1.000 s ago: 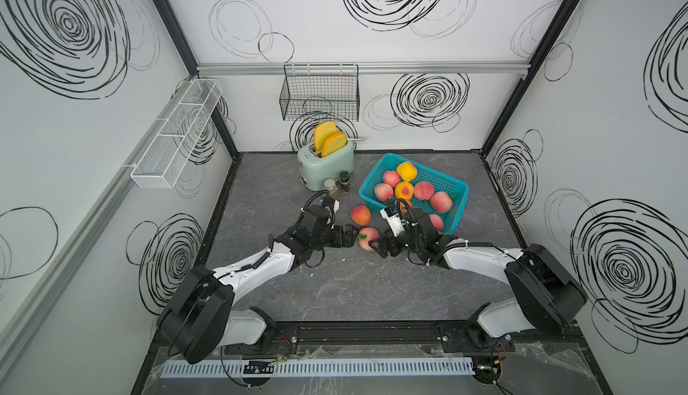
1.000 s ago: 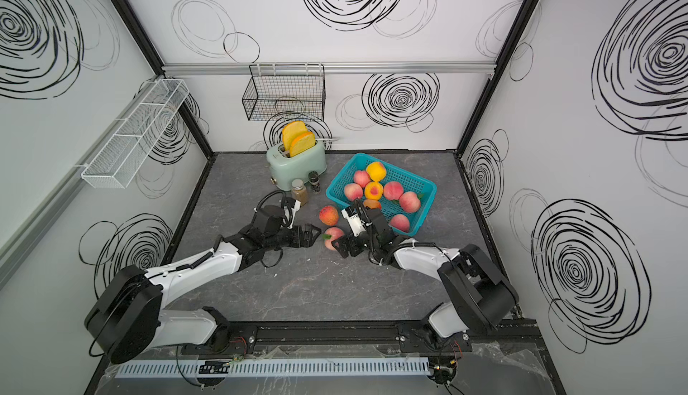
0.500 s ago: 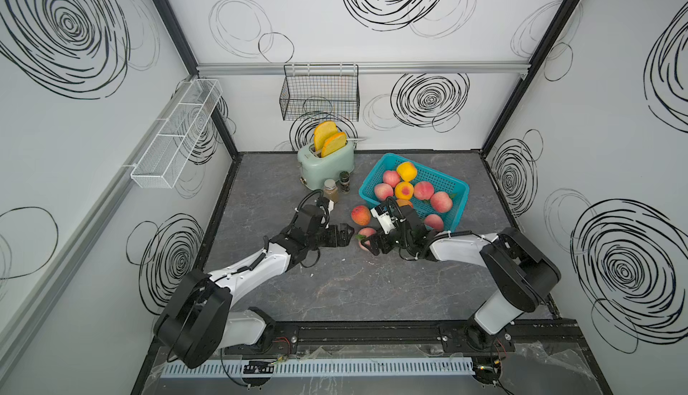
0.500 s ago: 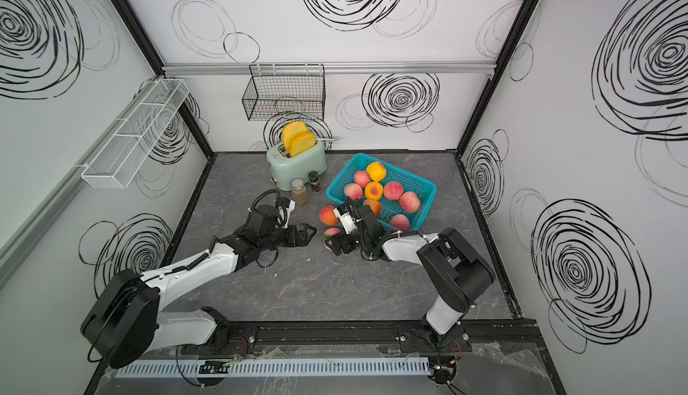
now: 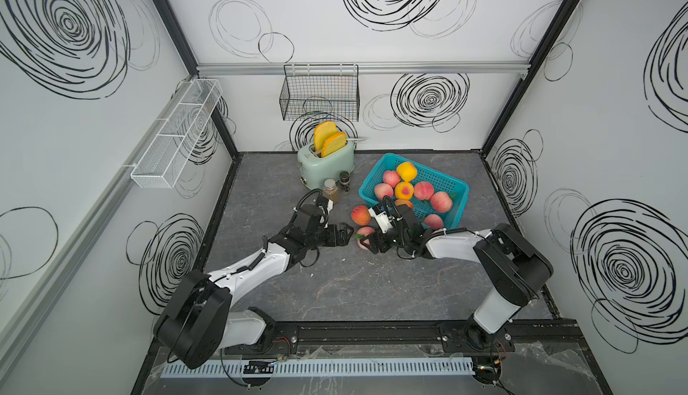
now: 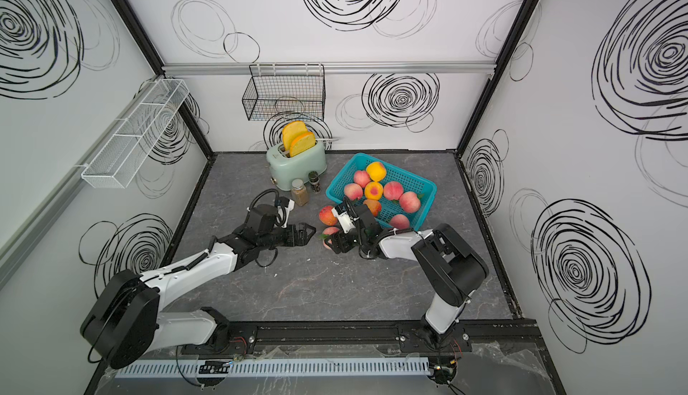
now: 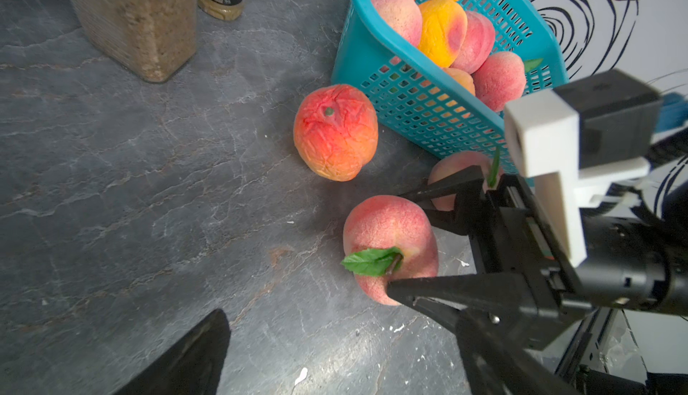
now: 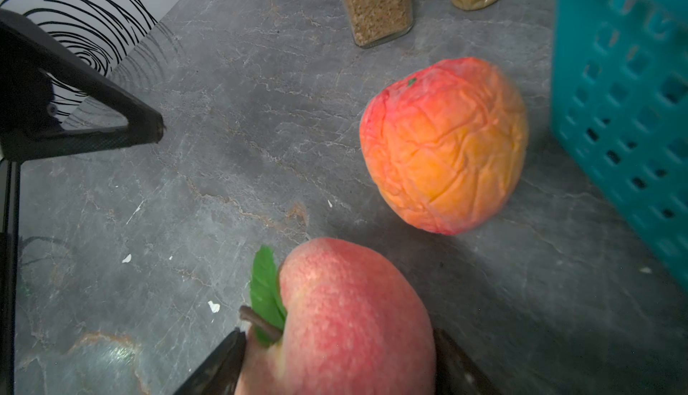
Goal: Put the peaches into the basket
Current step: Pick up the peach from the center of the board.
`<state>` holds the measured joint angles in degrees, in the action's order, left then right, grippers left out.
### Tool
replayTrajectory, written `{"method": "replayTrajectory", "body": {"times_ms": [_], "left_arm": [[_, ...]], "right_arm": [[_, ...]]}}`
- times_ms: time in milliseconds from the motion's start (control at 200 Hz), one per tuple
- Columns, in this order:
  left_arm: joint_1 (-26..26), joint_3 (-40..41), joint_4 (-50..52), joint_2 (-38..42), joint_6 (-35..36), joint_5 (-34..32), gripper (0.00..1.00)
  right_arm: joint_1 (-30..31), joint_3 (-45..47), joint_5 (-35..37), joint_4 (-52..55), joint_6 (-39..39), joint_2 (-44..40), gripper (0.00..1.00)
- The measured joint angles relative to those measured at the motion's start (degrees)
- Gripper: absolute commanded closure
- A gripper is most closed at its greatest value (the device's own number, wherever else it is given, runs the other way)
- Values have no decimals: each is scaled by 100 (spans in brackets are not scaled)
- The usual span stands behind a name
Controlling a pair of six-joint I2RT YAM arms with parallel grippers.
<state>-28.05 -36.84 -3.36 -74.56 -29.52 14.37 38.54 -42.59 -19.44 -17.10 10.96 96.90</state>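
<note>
Near the middle of the grey stone-look table (image 5: 335, 292), the right gripper (image 7: 394, 242) is squeezed onto a round pink toy peach with a green leaf (image 8: 346, 318). One black finger is on each side of it, and both press on its skin. This peach sits low, down at the table, a little way out from the teal-blue plastic basket with holes in its sides (image 5: 445, 183). A wrinkly orange-red toy peach (image 5: 360, 215) lies on the table just beside the basket's near wall, apart from the pink one. In the left wrist view another pink peach (image 7: 452, 168) peeks out behind the right gripper, close to the basket wall. I cannot tell if it touches the wall. Inside the basket is a heap of peaches (image 5: 423, 190), mostly pink, with two yellow ones among them. The left gripper (image 5: 348, 236) is spread wide with nothing in it. It points at the held peach from the other side and is near it but not touching. Behind the left arm stand a glass jar of brown grains (image 5: 330, 191) and a small jar with a dark cap (image 5: 345, 181), side by side. Behind them is a mint-green toaster (image 5: 327, 158) with two orange-crusted toast slices (image 5: 329, 140) sticking up.
</note>
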Motion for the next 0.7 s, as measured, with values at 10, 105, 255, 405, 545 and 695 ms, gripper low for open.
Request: {"method": "replayTrajectory", "body": {"times_ms": [10, 105, 255, 405, 545, 695], "left_arm": [[0, 0, 0, 0, 0, 0, 2], [0, 0, -4, 11, 0, 9, 2], [0, 0, -4, 13, 0, 17, 2], [0, 0, -9, 37, -2, 48, 2], [0, 0, -22, 76, -4, 90, 2], [0, 0, -26, 105, -4, 118, 2]], "right_arm": [[0, 0, 0, 0, 0, 0, 29], [17, -39, 15, 50, -2, 0, 30], [66, -140, 50, 221, -26, -114, 30], [70, -310, 136, 474, -94, -409, 30], [61, -560, 256, 680, -184, -664, 30], [-39, -754, 323, 868, -286, -857, 30]]}}
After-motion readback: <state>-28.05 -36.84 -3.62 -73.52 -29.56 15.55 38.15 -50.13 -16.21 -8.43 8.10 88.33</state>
